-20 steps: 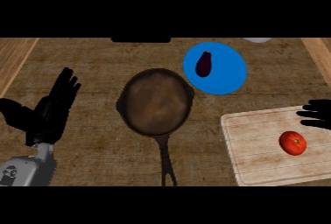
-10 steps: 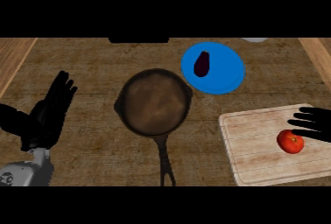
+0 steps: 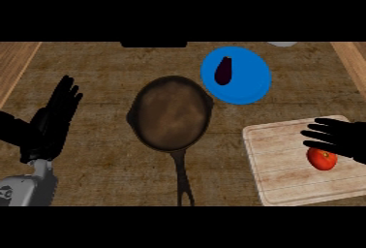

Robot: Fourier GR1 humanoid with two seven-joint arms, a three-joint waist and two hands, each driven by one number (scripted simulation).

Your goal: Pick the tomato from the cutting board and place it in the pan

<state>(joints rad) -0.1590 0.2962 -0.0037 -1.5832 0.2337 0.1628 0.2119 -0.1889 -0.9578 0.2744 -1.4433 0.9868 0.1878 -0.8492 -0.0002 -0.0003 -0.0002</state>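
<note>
Right hand (image 3: 342,139) moved left and nearer over board (image 3: 282,169), fingers spread, now just above tomato (image 3: 322,159). Left hand (image 3: 50,123) shifted slightly left.

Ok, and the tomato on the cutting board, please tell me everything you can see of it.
The small round red tomato looks smooth and glossy, with a tiny dark mark on top that may be its stem spot. It lies whole on the pale wooden cutting board, near the board's right side. The robot's black right hand reaches in from the right with fingers spread, just above it in the view. Whether the hand touches the tomato cannot be told.
</note>
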